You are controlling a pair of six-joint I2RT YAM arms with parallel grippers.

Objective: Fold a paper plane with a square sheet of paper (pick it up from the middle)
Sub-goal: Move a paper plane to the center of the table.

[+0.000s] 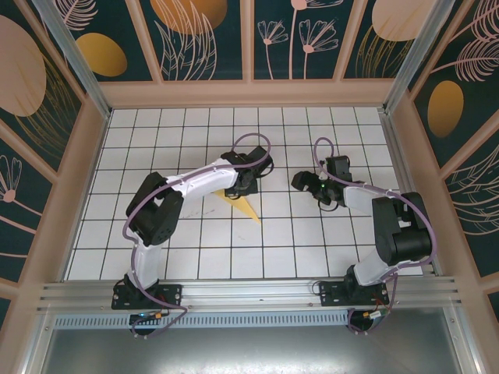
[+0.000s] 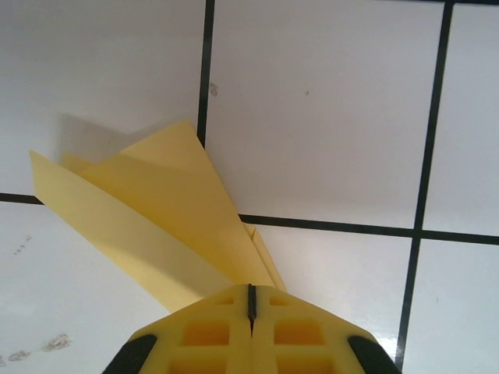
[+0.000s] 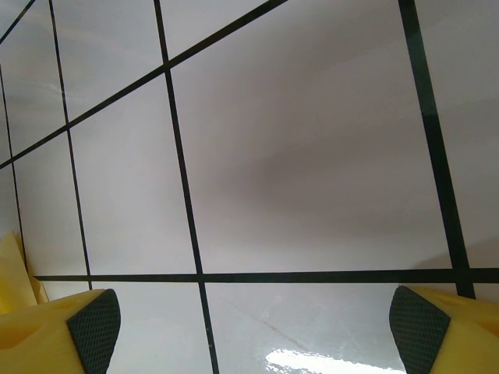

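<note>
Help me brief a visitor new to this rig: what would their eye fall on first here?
The pale-yellow paper plane, left of centre against the white tiled table, pinched in the shut left gripper. Then the right gripper, jaws wide open above the tiles right of centre.

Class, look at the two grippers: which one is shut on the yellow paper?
The left gripper: its yellow fingers are pressed together on the folded pale-yellow paper plane. The right gripper stands wide open above the white tiled table.
</note>
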